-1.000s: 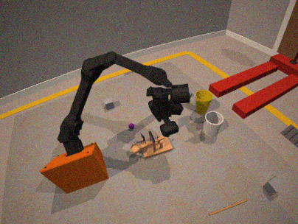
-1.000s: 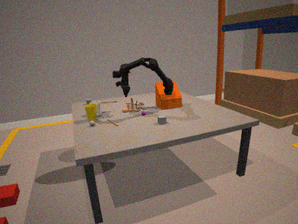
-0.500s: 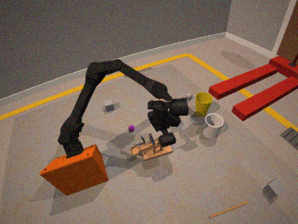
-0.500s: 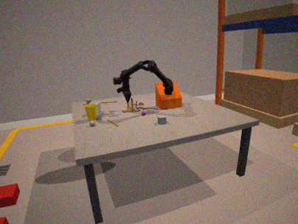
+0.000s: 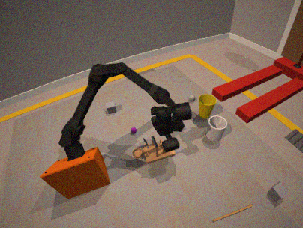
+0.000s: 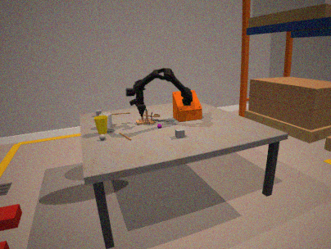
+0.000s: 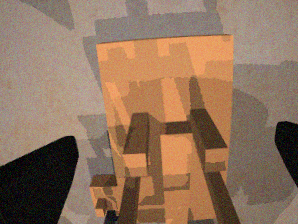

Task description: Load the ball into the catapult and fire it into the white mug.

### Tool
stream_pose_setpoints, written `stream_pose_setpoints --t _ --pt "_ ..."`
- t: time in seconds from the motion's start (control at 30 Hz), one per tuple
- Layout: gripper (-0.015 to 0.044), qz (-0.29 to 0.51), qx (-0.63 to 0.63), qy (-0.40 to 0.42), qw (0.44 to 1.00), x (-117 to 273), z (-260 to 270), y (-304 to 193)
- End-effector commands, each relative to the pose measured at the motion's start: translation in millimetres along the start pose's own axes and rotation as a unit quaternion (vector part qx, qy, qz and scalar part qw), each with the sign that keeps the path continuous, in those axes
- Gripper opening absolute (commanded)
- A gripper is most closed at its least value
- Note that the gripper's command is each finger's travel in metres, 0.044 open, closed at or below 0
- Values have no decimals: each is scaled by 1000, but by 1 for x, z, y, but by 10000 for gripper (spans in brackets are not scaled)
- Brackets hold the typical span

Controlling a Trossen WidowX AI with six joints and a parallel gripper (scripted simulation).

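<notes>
The wooden catapult (image 5: 151, 153) (image 6: 146, 120) (image 7: 166, 76) lies on the table between the arm's base and the cups. My gripper (image 5: 170, 145) (image 6: 141, 111) (image 7: 177, 139) is open and empty, low over the catapult's end nearest the mugs. In the wrist view its two dark fingers stand wide on either side of the catapult's frame. The small purple ball (image 5: 133, 130) (image 6: 159, 126) lies on the table apart from the catapult, on the side away from the cups. The white mug (image 5: 217, 127) (image 6: 108, 118) stands upright to the right of the catapult, next to a yellow cup (image 5: 207, 106) (image 6: 101, 124).
A grey ball (image 5: 192, 97) (image 6: 102, 138) lies by the yellow cup. Grey cubes (image 5: 111, 107) (image 5: 278, 193) (image 6: 179, 133) and a thin wooden stick (image 5: 232, 213) (image 6: 124, 136) lie on the table. The orange arm base (image 5: 76, 172) (image 6: 187, 107) stands at one end. Red beams (image 5: 259, 90) lie on the floor.
</notes>
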State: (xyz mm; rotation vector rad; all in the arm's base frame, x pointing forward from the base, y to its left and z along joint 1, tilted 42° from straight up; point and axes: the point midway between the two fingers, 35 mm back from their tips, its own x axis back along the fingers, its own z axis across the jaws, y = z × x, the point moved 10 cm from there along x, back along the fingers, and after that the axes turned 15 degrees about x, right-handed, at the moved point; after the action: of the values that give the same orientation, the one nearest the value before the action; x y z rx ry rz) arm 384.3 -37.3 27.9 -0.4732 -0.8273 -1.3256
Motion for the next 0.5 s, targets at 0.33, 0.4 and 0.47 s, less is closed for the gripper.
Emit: stream_pose_setpoints --t 0.33,0.4,0.47 --pt "440 3 -3 4 1000 -26 1 -2" --pt "440 3 -3 4 1000 -29 1 -2" --pt "440 3 -3 5 1000 -32 1 -2"
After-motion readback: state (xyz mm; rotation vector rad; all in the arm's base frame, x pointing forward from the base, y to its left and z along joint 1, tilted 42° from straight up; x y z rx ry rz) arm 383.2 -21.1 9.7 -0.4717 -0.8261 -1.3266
